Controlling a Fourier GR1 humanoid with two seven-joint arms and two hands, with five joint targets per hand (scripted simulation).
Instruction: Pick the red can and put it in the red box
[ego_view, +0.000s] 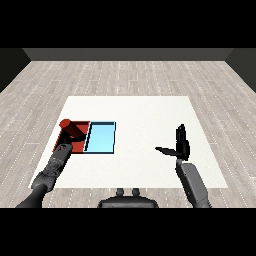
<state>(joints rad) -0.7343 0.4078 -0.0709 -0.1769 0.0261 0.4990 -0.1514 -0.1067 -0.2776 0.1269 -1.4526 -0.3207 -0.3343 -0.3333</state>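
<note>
Reaching over the red tray (82, 123), the left hand (66, 137) held the red can (71, 128), its fingers curled round it, the can tilted above the tray's far left part. The light blue tray (101, 137) lay just beside the red one on the white surface (140, 115). Well apart at the right, the right hand (181, 145) hovered with straight fingers and thumb spread, holding nothing.
</note>
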